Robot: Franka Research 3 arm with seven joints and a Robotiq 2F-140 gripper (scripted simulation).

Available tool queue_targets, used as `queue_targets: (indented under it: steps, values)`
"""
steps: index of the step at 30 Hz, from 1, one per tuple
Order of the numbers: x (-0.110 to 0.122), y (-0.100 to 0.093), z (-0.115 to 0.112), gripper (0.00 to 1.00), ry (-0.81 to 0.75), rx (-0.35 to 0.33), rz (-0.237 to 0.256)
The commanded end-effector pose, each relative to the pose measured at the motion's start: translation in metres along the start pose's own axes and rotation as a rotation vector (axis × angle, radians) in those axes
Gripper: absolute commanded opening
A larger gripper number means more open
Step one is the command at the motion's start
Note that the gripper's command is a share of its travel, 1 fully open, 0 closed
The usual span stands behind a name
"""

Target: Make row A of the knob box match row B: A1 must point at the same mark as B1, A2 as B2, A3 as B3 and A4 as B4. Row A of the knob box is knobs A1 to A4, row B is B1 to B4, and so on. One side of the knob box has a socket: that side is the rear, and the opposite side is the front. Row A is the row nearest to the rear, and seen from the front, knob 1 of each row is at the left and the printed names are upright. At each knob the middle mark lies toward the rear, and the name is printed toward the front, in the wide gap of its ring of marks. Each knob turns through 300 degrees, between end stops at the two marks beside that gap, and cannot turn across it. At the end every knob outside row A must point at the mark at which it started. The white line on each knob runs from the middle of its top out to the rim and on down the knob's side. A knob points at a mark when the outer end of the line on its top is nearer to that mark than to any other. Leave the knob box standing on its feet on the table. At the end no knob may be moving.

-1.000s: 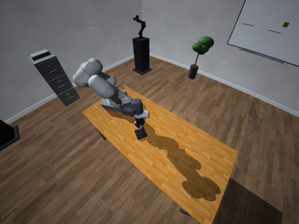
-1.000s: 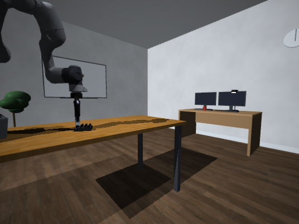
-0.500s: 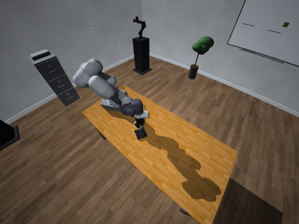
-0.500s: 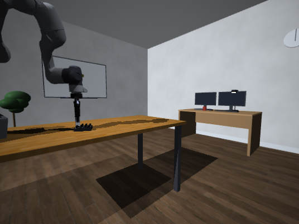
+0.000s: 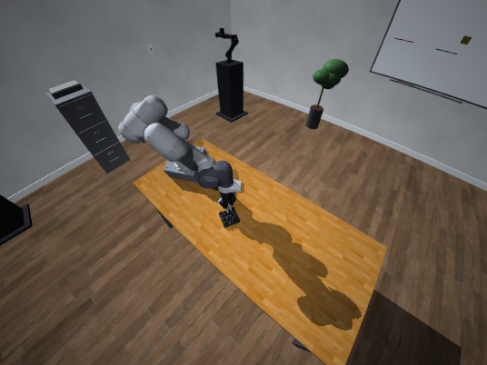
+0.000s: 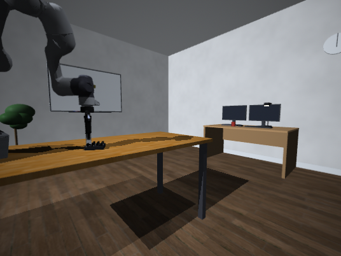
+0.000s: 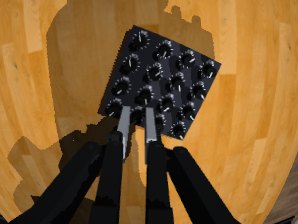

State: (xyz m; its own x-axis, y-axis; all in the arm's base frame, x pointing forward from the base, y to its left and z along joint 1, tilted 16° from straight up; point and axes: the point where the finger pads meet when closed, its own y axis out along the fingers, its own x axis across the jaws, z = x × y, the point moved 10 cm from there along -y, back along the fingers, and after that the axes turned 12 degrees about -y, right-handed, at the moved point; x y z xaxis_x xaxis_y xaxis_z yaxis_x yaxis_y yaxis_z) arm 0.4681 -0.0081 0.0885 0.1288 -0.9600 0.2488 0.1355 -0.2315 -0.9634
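Knob box: While the arm leans over it, a flat, square, black box with four rows of four round black knobs (image 5: 229,218) (image 6: 95,148) (image 7: 162,62) rests on the tabletop, white marks ringing the knobs.
Pincer: the black, two-fingered gripper with grey fingertips (image 5: 229,206) (image 6: 88,142) points down at one edge of the box, its fingers a narrow gap apart. An edge-row knob (image 7: 136,116) shows between the tips; I can't tell whether they pinch it.
Arm: a bulky, pale-grey jointed arm with a darker wrist (image 5: 165,142) (image 6: 60,35) arches above.
Table: a long, orange-brown wooden table (image 5: 295,195) (image 6: 127,152) (image 7: 255,100) carries arm and box, with the arm's big shadow stretching beyond the box.
Cabinet: a grey filing cabinet with drawers (image 5: 95,133) stands by the wall.
Pedestal: a tall black block (image 5: 230,88) bears a small black arm (image 5: 233,45).
Plant: a round-leaved green tree in a dark pot (image 5: 335,69) (image 6: 17,114) stands near the whiteboard wall.
Desk: a light-brown wooden desk (image 6: 254,135) holds two dark monitors (image 6: 234,113).
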Motion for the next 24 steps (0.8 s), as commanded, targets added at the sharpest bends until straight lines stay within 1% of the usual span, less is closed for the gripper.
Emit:
queue_targets:
  steps: [1,14,15,24]
  values:
    - [-0.0005,0.0002,0.0004,0.12,0.003,0.001,0.000]
    - [-0.0005,0.0002,0.0004,0.12,0.003,0.001,0.000]
    - [-0.0005,0.0002,0.0004,0.05,0.003,0.001,0.000]
    - [-0.0005,0.0002,0.0004,0.05,0.003,0.001,0.000]
